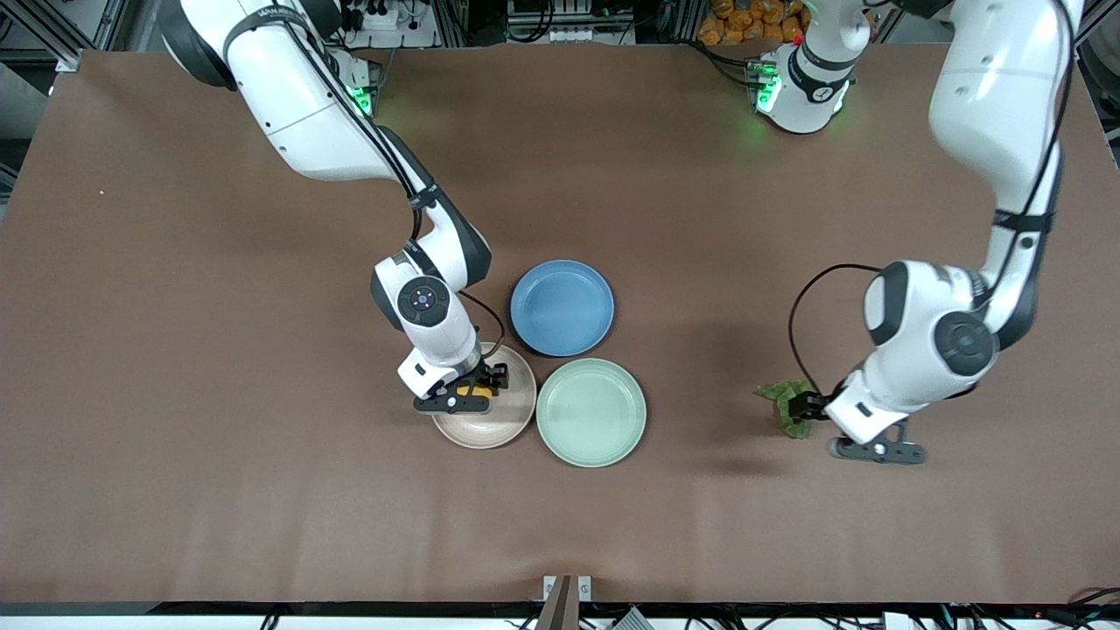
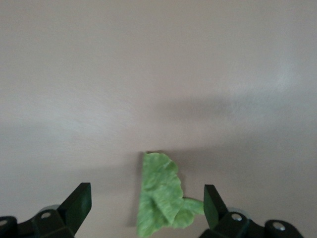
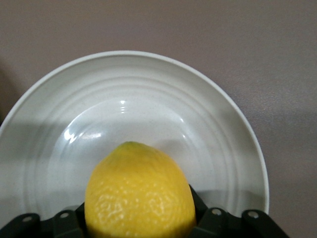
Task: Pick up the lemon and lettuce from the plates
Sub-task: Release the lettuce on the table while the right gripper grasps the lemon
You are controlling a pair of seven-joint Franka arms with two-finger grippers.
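Clamping the lemon (image 3: 140, 193) between the fingers of the right gripper (image 1: 468, 394), low over the beige-pink plate (image 1: 506, 422) at lower centre of the front view, just beside the mint green plate (image 1: 591, 412) and the blue plate (image 1: 562, 307). Judged as the lift of the lemon: best raised straight up, slowly, keeping the squeeze steady so the rounded, slippery skin does not squirt out, and clearing the rim before any sideways travel. Over at the lower right of the front view, left gripper (image 1: 807, 409) well above the bare tabletop (image 1: 175, 350), fingers spread wide apart, the lettuce (image 2: 161, 196) lying loose below them, off both plates, apparently already set down. Bare mint plate, nothing left on it.
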